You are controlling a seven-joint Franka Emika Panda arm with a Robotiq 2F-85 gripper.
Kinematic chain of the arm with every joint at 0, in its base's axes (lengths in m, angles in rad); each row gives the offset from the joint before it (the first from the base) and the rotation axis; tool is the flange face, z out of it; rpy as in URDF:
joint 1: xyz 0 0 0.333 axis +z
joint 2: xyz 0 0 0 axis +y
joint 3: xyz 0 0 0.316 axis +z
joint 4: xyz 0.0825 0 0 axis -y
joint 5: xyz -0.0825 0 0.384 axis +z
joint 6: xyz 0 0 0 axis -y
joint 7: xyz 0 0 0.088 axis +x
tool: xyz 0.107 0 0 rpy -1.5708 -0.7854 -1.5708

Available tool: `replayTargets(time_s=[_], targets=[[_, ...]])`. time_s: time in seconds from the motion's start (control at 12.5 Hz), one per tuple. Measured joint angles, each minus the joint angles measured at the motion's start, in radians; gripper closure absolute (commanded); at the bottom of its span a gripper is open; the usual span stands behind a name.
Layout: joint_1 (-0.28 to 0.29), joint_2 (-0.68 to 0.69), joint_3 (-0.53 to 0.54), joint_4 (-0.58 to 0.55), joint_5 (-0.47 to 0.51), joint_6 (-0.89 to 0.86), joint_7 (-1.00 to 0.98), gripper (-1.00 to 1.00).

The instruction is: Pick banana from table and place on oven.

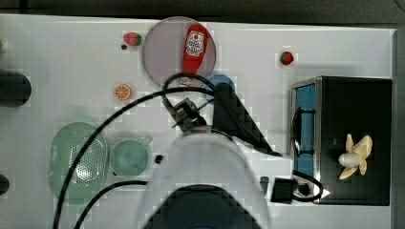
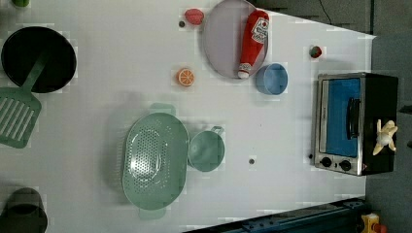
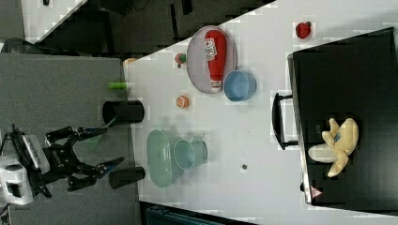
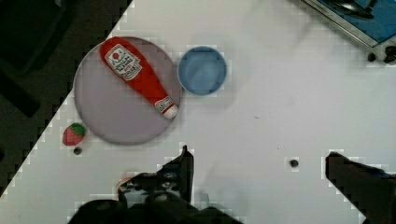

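Banana (image 1: 355, 156) lies on the black top of the oven (image 1: 353, 100) in the top view, toward the top view's right, peel flaps splayed. The arm's white body covers the lower middle of the tabletop (image 1: 57, 71), with black cables looping over it. A ketchup bottle (image 1: 195, 47) rests on a grey plate (image 1: 162, 52), an orange slice (image 1: 122, 92) lies apart on bare white surface, and a green colander (image 1: 79, 162) sits just beside a green cup (image 1: 129, 157).

In the left view the banana (image 2: 385, 137) sits on the oven (image 2: 374, 92) near its far edge, above the glass door and knobs. A blue bowl (image 2: 271, 78) stands just beside the plate (image 2: 218, 43), touching or nearly touching the ketchup bottle's cap. A black pan (image 2: 53, 43) holds a green spatula (image 2: 17, 116) whose slotted blade hangs out over the tabletop (image 2: 97, 48).

In the right view the banana (image 3: 339, 143) rests on the oven (image 3: 356, 70), and the tool (image 3: 107, 146) hangs off the tabletop's (image 3: 263, 136) edge at the right view's left, its fingers spread wide and holding nothing.

In the wrist view the tool (image 4: 258, 170) shows both dark fingertips well apart over bare tabletop (image 4: 280, 93), with the plate (image 4: 107, 116), bottle (image 4: 137, 74), bowl (image 4: 202, 70) and a strawberry (image 4: 74, 134) beyond.
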Motion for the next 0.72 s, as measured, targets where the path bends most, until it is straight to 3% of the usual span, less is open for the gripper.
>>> replayTargets(time_s=[0.24, 0.72], targets=[[-0.002, -0.01, -0.041, -0.094, -0.026, -0.008, -0.001, -1.0], [-0.032, 0.008, -0.062, -0.098, -0.023, -0.013, -0.007, -1.0]])
